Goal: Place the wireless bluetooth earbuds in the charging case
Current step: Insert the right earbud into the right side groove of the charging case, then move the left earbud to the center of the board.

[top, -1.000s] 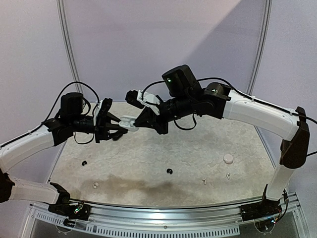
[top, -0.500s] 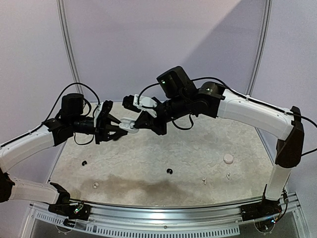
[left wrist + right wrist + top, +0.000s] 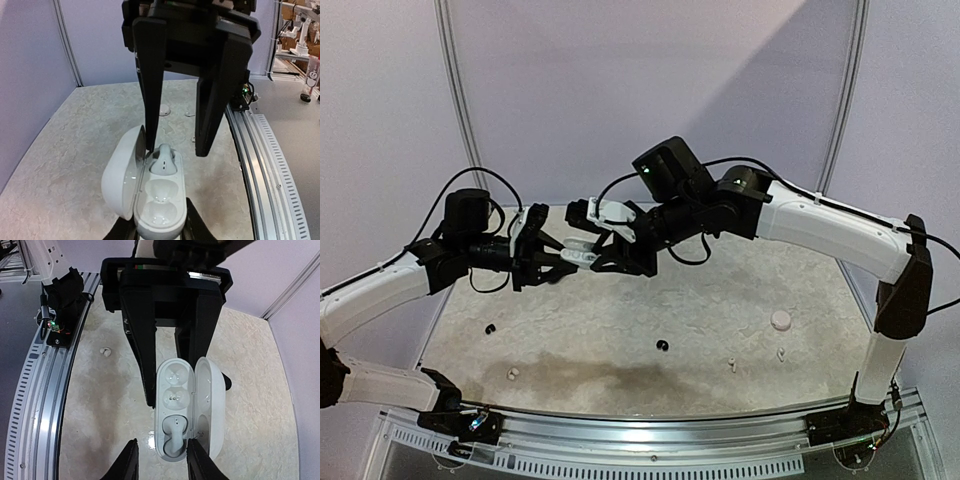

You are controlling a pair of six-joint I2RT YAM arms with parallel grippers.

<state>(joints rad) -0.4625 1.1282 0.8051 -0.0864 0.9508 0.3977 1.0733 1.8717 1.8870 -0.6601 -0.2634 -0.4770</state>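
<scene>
My left gripper (image 3: 558,262) is shut on a white charging case (image 3: 159,200), held above the table with its lid open to the side. One white earbud (image 3: 163,161) sits in the case's far slot, and it also shows in the right wrist view (image 3: 174,437). The slot nearer my left gripper is empty. My right gripper (image 3: 162,441) is open, its jaws either side of the case end with the earbud, touching neither. Loose earbuds lie on the table: black ones (image 3: 489,328) (image 3: 662,346) and white ones (image 3: 513,374) (image 3: 731,364) (image 3: 781,354).
A small round white piece (image 3: 781,320) lies on the table at the right. The table's near edge is a metal rail (image 3: 650,425). Purple walls stand behind and to the sides. Both arms meet above the back left of the table.
My right gripper has opened its jaws over the open case. My left gripper and the case have stayed nearly still.
</scene>
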